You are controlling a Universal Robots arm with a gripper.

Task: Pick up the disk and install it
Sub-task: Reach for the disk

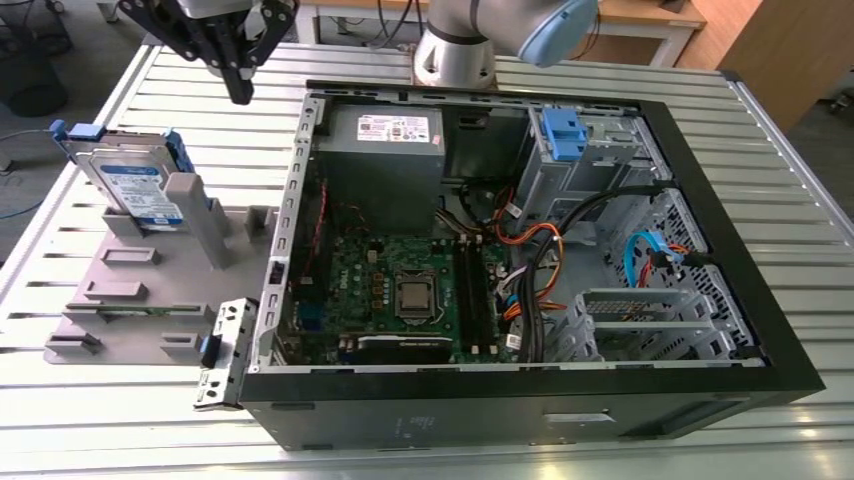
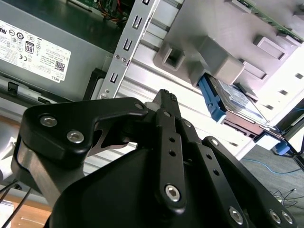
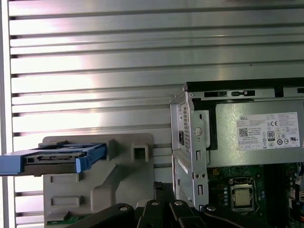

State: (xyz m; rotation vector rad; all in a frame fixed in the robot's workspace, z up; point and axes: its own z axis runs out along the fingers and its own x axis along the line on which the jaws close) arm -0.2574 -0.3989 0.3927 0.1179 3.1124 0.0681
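Here's the disk (image 1: 134, 190), standing on edge in a slot of the grey plastic holder (image 1: 134, 290) at the exterior view's left, just beside the open computer case (image 1: 534, 420). Its white-and-blue labelled face looks toward the exterior camera, silver metal framed in blue plastic, and it seems to lean back a little. The first wrist view looks down on the disk (image 3: 57, 159) edge-on, a thin blue-and-grey strip. Its long axis runs along the ribs of the metal surface (image 1: 787, 180), and one end pokes out past the holder on the side away from the case. The second wrist view catches the disk (image 2: 232, 102) from yet another side, tucked behind the holder's blocky grey uprights. The gripper (image 1: 240, 92) hangs above and behind the holder, well apart from the disk, black linkages tapering downward. Its jaws are together with nothing between them, and both wrist views show the closed tips (image 2: 164, 97) (image 3: 159, 187) over the ribbed surface. Inside the case, the exterior view lays out the green motherboard (image 1: 387, 270), the grey power supply box (image 1: 380, 170) with its white sticker, a blue bracket (image 1: 561, 135) in the drive cage and a tangle of orange and black cables (image 1: 534, 240). The arm (image 1: 467, 40) rises behind the case.
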